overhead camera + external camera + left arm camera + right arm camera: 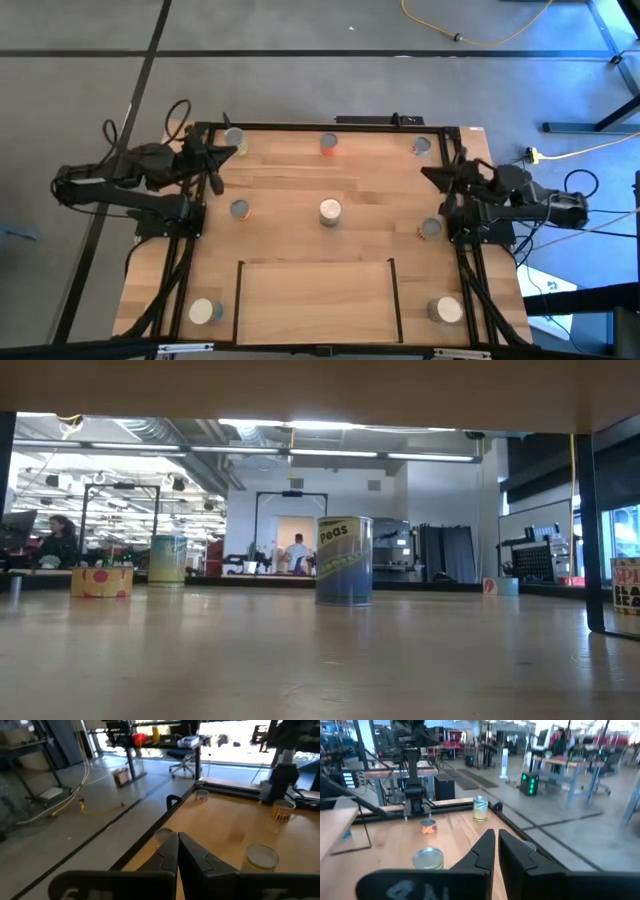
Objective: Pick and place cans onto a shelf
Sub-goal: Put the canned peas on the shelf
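Eight cans [330,211] we count spread over the table [290,180], none on the shelf [316,298]. Left end effector [222,152] clenched empty at far-left corner; right end effector [436,176] nearly shut, empty, right edge. Low view: arms unseen, far cans tiny, workshop behind, person [57,541] seated.

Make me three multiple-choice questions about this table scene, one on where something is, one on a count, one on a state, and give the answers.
1. Where does the blue-and-green Peas can stand?
A. mid-table
B. on the shelf
C. on the floor

2. How many small upright cylindrical cans are on the table?
A. five
B. eight
C. eleven

3. What is on the flat light-wood shelf with black bars?
A. nothing
B. one can
C. every can

Answers: 1 A, it stands in the middle, beyond the shelf's open side. 2 B, the high view shows eight round tops. 3 A, the panel is bare and both pincers wait by the far corners.
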Robot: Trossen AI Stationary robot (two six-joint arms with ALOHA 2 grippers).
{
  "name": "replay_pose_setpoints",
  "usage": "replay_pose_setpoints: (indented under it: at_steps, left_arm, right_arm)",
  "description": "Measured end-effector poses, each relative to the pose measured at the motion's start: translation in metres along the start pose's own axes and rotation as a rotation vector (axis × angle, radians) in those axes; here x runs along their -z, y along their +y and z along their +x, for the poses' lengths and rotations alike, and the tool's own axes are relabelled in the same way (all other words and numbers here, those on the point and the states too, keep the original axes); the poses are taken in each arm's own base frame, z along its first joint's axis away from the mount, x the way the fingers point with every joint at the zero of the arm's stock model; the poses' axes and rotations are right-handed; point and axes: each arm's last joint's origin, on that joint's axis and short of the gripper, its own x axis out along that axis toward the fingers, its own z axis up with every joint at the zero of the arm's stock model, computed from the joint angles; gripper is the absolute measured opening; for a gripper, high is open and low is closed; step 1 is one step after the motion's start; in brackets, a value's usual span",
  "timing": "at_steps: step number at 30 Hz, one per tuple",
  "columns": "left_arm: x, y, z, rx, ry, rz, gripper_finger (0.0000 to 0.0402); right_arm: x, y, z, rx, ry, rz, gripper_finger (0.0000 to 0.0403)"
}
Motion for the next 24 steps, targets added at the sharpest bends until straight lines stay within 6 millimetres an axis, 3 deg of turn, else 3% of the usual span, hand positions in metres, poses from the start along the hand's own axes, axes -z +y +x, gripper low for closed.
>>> replay_pose_setpoints:
  at_steps: [14,17,24]
  left_arm:
    - [-0.060,0.002,0.011,-0.249,0.172,-0.192,0.0000]
    - [-0.069,0.003,0.017,-0.263,0.166,-0.281,0.0000]
    - [-0.075,0.004,0.019,-0.256,0.156,-0.302,0.0000]
  right_arm:
    - [-0.064,0.013,0.034,0.066,0.280,0.177,0.0028]
    - [-0.076,0.015,0.040,0.127,0.314,0.251,0.0028]
    - [-0.099,0.016,0.042,0.115,0.264,0.281,0.0028]
